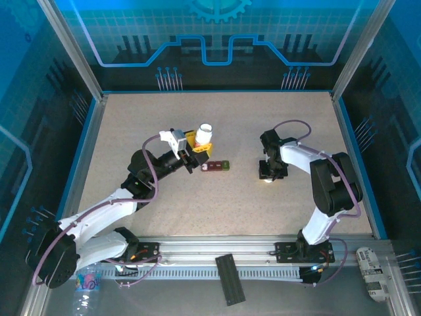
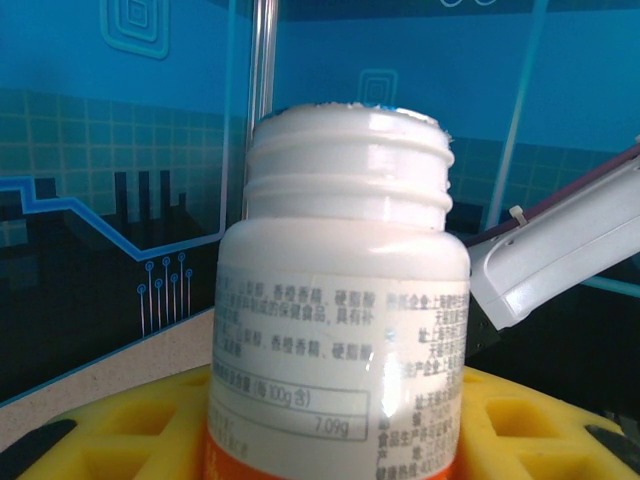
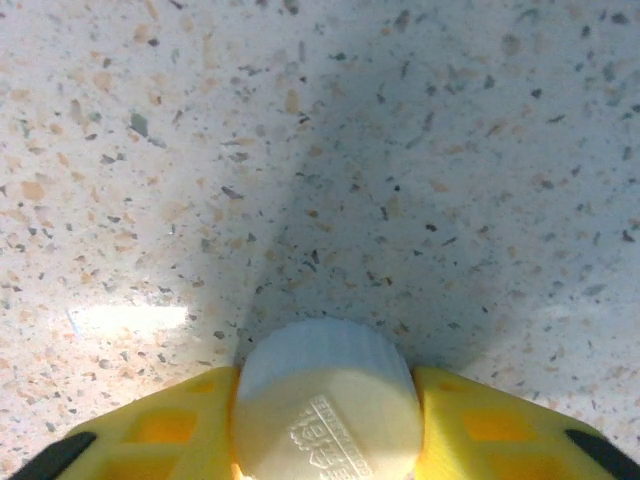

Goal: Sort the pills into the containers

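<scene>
- Your left tool (image 1: 196, 149) grips the open white plastic bottle with an orange band (image 2: 340, 300).
- Your right tool (image 1: 272, 172) pinches the round white ribbed cap (image 3: 330, 400).

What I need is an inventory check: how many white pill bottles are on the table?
1. The white bottle, uncapped, is gripped by the left end effector near the middle of the table; the right end effector holds its cap. Others may be hidden.
</scene>
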`<action>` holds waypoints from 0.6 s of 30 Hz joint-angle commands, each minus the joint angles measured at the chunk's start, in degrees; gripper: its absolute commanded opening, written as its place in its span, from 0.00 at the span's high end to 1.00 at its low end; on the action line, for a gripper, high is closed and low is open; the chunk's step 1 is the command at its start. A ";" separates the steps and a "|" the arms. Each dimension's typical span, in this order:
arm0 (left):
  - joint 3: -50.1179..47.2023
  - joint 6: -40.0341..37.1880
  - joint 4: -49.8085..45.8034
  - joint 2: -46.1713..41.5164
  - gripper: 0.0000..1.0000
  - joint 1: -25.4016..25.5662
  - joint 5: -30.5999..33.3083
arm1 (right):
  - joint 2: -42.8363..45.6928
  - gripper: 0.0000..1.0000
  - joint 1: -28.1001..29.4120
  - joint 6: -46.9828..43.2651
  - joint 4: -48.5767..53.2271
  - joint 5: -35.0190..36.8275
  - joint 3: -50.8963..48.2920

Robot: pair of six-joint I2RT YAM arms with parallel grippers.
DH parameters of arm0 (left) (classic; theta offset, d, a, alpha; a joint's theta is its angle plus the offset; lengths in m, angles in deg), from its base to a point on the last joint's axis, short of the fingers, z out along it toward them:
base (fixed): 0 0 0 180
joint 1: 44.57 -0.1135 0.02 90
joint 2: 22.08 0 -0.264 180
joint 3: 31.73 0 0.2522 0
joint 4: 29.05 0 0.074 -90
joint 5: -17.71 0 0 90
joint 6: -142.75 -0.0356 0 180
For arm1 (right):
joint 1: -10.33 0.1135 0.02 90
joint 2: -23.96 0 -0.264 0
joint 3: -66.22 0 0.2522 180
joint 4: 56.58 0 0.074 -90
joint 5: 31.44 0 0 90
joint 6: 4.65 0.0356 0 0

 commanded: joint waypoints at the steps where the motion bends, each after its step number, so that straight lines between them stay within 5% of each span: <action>1: -0.68 -1.01 0.80 -0.99 1.00 0.23 -1.29 | 0.24 0.64 0.78 0.34 -1.16 -1.21 -0.81; 10: -1.93 -3.34 1.19 0.45 1.00 0.28 0.18 | 8.45 0.68 2.09 0.19 0.66 -5.41 2.14; 18: -3.41 -4.86 4.50 4.65 1.00 0.26 1.51 | 13.33 0.68 7.63 -1.33 8.69 -7.77 16.46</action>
